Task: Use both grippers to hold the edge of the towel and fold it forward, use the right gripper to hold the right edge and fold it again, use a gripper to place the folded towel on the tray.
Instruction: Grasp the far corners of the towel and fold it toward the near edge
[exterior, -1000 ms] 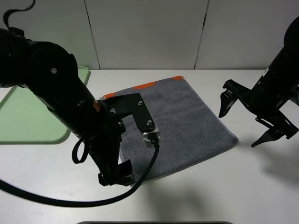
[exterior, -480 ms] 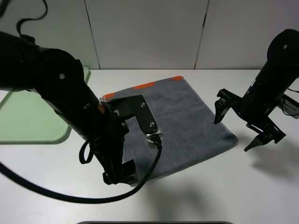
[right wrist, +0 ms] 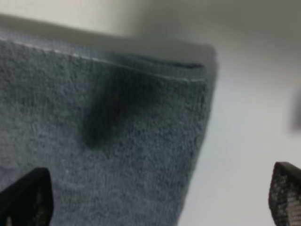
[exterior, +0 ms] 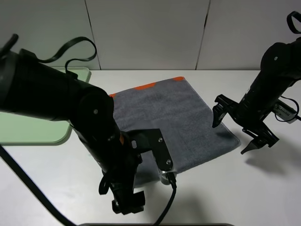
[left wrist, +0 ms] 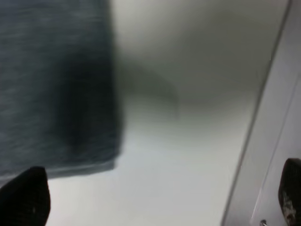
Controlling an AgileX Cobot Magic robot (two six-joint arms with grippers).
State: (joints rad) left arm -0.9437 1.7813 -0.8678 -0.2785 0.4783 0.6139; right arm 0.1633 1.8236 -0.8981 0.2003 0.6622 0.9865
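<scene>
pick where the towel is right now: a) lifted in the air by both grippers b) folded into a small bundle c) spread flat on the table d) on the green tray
C: the towel lies spread on the white table, the tray sits off to its left, and the left gripper and right gripper are both open.

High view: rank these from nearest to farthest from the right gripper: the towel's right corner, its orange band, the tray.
From the right gripper:
1. Towel's right corner: on the right side, just under the open jaws.
2. Orange band: along the towel's far edge, toward the middle of the table.
3. Tray: far left, partly hidden by the left arm.
</scene>
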